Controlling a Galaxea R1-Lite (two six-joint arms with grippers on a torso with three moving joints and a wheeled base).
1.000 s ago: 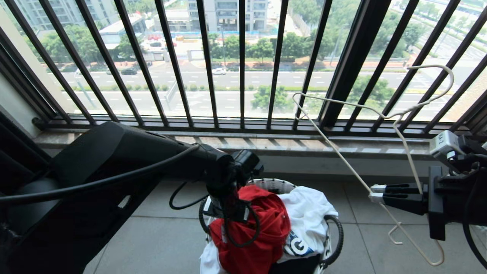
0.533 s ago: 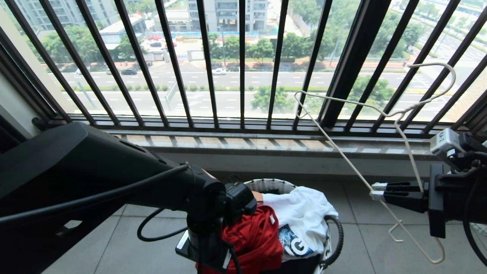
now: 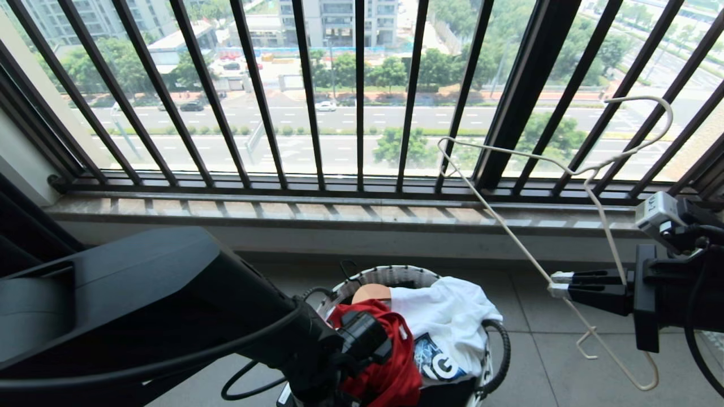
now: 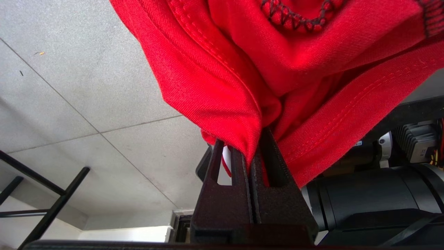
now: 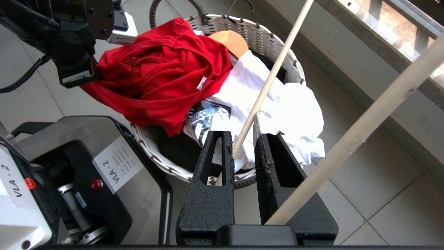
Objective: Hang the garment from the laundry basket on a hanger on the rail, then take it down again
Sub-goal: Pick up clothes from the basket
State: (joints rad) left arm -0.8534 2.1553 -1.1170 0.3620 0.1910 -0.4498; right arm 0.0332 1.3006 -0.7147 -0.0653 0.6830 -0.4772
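The red garment (image 3: pixel 390 362) lies bunched at the near left of the laundry basket (image 3: pixel 396 274), partly lifted over its rim. My left gripper (image 4: pixel 248 146) is shut on a fold of this red cloth (image 4: pixel 277 69), low at the basket's near side. At the right, my right gripper (image 3: pixel 557 284) is shut on one thin arm of the white wire hanger (image 3: pixel 565 169) and holds it up in front of the window. That wire (image 5: pixel 270 76) passes between the right gripper's (image 5: pixel 242 135) fingers. The rail is out of view.
A white printed garment (image 3: pixel 452 316) and a black one fill the rest of the basket, with a wooden hanger end (image 3: pixel 370 293) showing. The dark barred window railing (image 3: pixel 362 113) and a stone ledge (image 3: pixel 396 215) stand behind it. My base (image 5: pixel 69 173) is close to the basket.
My left arm has drawn back and down toward the near left, pulling the red garment along with it. This uncovered the wooden hanger end. The right arm and hanger stayed still.
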